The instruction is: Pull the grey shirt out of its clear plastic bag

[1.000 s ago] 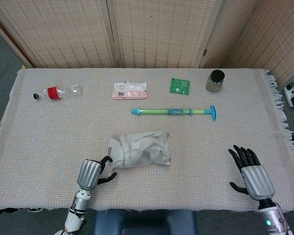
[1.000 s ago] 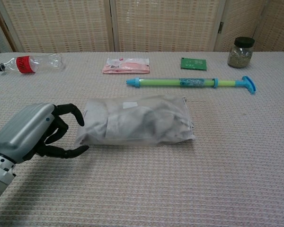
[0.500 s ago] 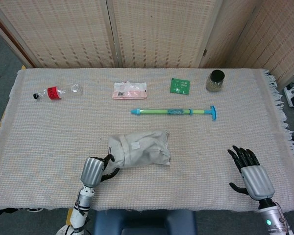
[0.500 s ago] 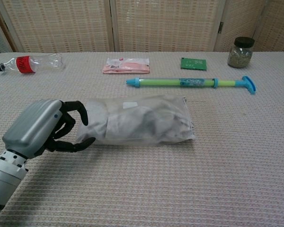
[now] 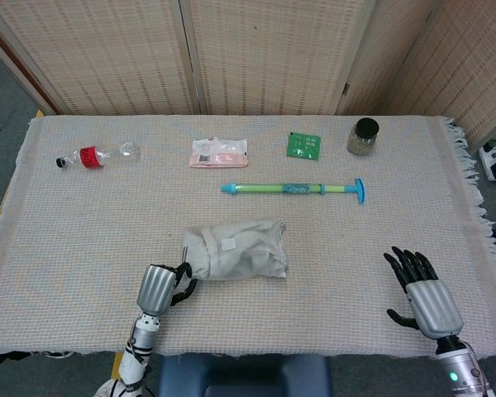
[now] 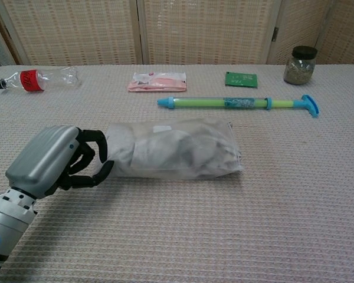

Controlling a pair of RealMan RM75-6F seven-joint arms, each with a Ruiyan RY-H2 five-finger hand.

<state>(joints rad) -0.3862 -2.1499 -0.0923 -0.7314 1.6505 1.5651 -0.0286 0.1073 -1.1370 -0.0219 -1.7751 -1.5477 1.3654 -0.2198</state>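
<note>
grey shirt (image 6: 183,150) folded inside clear plastic bag (image 6: 227,168), lying flat near front middle of cloth-covered table (image 5: 83,231). left hand (image 6: 56,162) at bag's left end, dark fingers (image 6: 97,141) curled around that end and pinching it. right hand (image 5: 422,294) well apart at front right, palm down, fingers spread wide, holding nothing. farther back: green and blue pump (image 5: 293,188), pink packet (image 5: 219,152), green packet (image 5: 303,145), jar (image 5: 363,136), crushed bottle (image 5: 95,155).
</note>
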